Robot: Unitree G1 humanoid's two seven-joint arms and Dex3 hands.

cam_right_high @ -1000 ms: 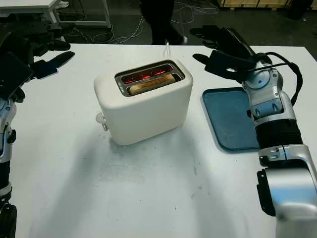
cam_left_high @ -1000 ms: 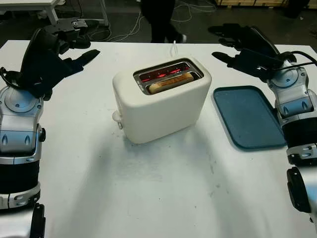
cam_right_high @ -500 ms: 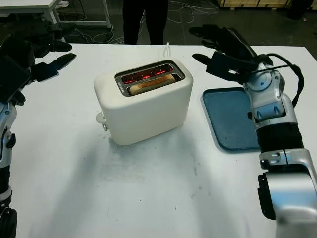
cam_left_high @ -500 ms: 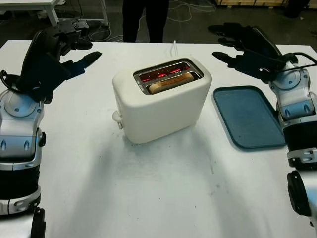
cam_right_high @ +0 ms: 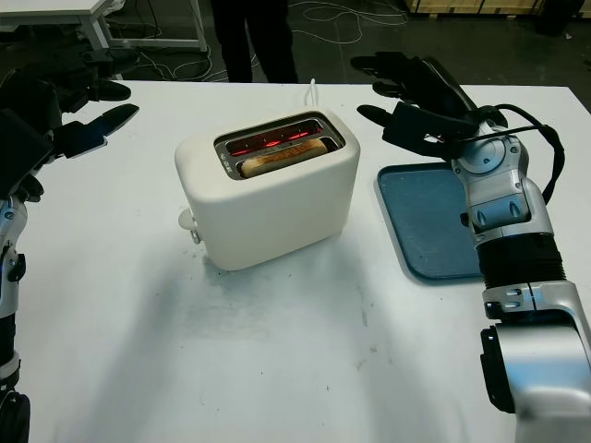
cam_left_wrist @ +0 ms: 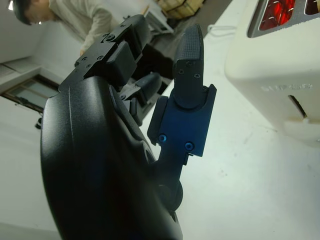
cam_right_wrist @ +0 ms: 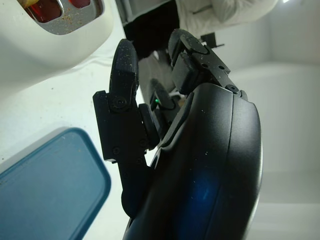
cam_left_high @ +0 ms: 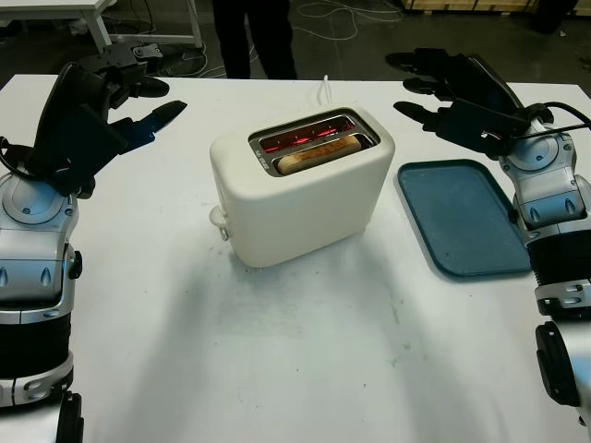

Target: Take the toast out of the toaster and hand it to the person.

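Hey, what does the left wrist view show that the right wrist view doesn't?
The left wrist view has the open black left hand and the cream toaster's side lever knob. The right wrist view has the open black right hand and the dark blue plastic tray. Both take in the cream toaster, its glowing red slots, the white table and a person in a light top.

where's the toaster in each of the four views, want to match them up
Left eye view: toaster at centre, between the open left hand and open right hand.
Right eye view: toaster left of centre.
Left wrist view: toaster body beyond the hand, with one red slot.
Right wrist view: its top corner and chrome slot rim.
Shared landmark: the glowing red slots.
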